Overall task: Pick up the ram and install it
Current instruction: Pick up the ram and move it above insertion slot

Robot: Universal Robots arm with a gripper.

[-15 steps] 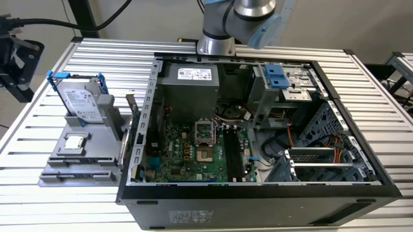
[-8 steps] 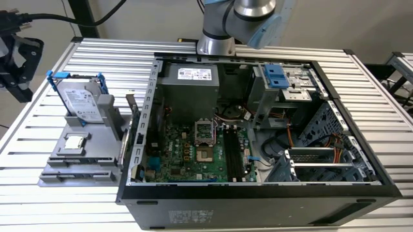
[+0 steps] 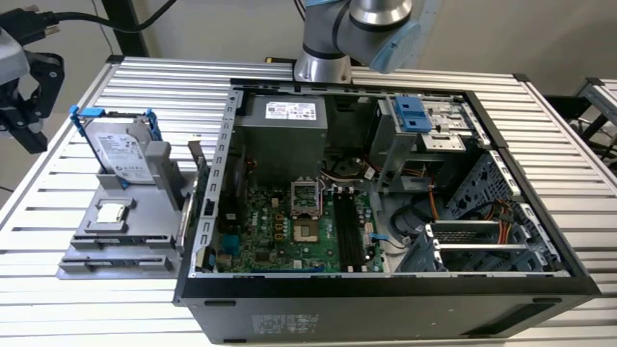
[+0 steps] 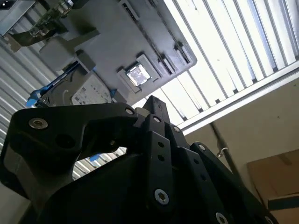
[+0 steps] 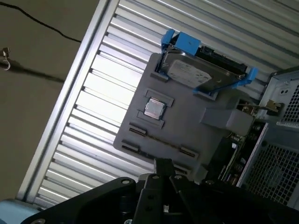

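Gripper [image 5: 162, 164] hangs off the tabletop's edge, near the grey holder [image 5: 187, 116], jaws closed on nothing. Ram [image 5: 232, 157] seems to sit in the long slots at the holder's front. Motherboard slots [image 3: 349, 228] are bare, so pickup and install both remain.

One open computer case [image 3: 386, 312] is sitting on one counter [image 3: 550, 144]. One grey tray [image 3: 140, 230] is lying at its nine o'clock, carrying one blue-framed hard drive [image 3: 121, 150] and one square chip [image 3: 113, 212].

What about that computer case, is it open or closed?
Open. The computer case has no side cover on, so the motherboard and black memory slots lie exposed in the exterior view.
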